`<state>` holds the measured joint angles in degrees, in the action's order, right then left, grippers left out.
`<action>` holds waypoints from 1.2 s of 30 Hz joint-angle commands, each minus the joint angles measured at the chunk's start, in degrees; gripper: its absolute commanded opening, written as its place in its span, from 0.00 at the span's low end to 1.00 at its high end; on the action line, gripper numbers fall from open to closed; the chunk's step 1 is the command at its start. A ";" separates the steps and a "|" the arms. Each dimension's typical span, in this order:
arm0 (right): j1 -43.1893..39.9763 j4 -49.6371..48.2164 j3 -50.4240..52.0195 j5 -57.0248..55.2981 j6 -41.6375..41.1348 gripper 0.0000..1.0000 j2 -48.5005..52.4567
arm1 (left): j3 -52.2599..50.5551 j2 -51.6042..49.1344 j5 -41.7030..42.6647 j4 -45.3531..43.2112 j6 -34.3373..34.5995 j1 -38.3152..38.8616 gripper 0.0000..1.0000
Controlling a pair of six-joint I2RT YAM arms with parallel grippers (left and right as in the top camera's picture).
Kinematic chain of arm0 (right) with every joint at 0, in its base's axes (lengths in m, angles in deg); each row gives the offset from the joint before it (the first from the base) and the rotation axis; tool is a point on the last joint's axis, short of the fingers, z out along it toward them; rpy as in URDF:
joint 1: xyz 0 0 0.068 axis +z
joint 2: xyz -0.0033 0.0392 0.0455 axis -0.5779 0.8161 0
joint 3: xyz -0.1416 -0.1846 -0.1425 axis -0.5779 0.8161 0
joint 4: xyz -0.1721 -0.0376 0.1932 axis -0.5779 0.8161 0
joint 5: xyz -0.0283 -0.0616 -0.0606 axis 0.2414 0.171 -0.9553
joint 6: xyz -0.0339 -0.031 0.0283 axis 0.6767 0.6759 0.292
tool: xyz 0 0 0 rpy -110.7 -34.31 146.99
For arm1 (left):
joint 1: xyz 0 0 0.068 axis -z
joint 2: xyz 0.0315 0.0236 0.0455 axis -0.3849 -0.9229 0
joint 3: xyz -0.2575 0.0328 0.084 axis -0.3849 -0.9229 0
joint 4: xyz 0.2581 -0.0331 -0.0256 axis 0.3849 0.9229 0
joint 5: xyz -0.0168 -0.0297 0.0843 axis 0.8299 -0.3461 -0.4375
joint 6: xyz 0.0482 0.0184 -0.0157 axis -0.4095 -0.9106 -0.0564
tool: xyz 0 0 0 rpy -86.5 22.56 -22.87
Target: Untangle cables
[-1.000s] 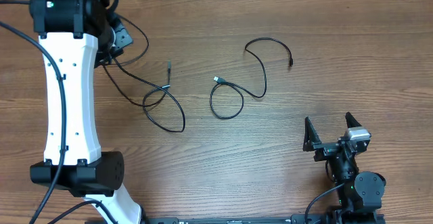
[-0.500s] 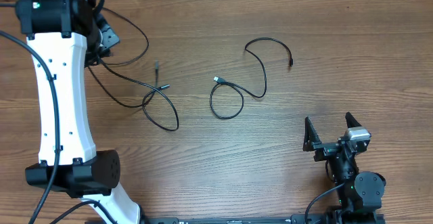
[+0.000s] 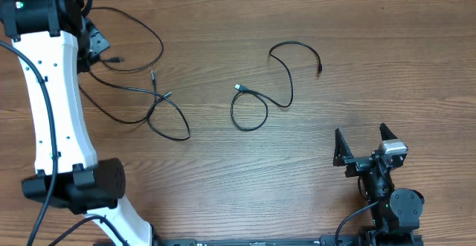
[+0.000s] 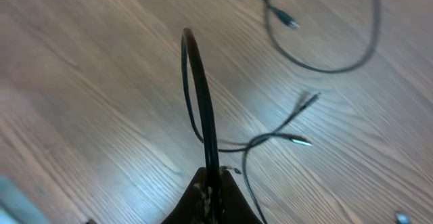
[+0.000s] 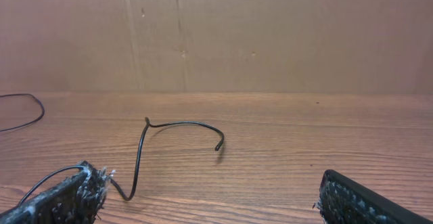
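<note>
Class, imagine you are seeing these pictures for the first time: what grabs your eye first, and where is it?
The big white left arm along the left edge of the table, its left gripper shut on a looping black cable. A second cable lies loose mid-table; the right gripper sits open at the near right.

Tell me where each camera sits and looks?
Overhead: above the table, looking straight down; left arm and open right claw show.
Left wrist: looks down at the table past its shut left claw pinching a cable.
Right wrist: low, looks across the table to a brown wall, between its fingers.
Shared: overhead and right wrist see the middle cable.
</note>
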<state>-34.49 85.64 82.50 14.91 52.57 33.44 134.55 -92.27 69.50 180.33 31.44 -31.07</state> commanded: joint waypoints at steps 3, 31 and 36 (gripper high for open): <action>-0.09 -0.26 0.57 -0.28 0.28 1.00 -0.13 | -0.42 -5.53 -3.28 -0.26 0.92 -4.81 0.04; -0.09 -0.26 0.57 -0.28 0.28 1.00 -0.13 | -0.15 -9.88 9.70 0.02 -10.86 -25.81 1.00; -0.09 -0.26 0.57 -0.28 0.28 1.00 -0.13 | 0.20 -8.76 10.80 -2.14 -10.84 -20.39 1.00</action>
<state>-34.46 85.68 82.50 14.89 52.57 33.44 134.25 -102.53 77.57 179.02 21.93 -54.71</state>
